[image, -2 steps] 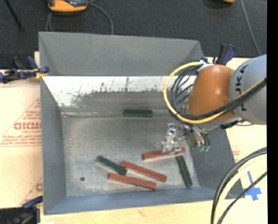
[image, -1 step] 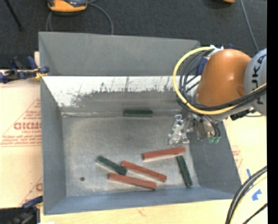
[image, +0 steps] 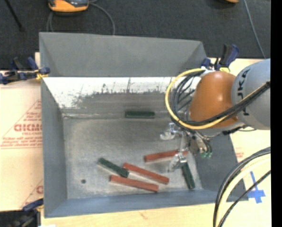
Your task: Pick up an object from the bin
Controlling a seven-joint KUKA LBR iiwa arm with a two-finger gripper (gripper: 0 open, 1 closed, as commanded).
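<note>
Seemingly at the approach step. End effector (image: pixel 176 148) poised over the right end of a red bar (image: pixel 157 157), near-right in the bin (image: pixel 53 141); clenched or released, cannot tell. Next, probably: straddle bar, close, lift.

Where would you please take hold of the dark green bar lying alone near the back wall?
The dark green bar is probably best gripped at its middle, across its narrow width, from straight above: it lies flat and alone, lengthwise along the back wall.
</note>
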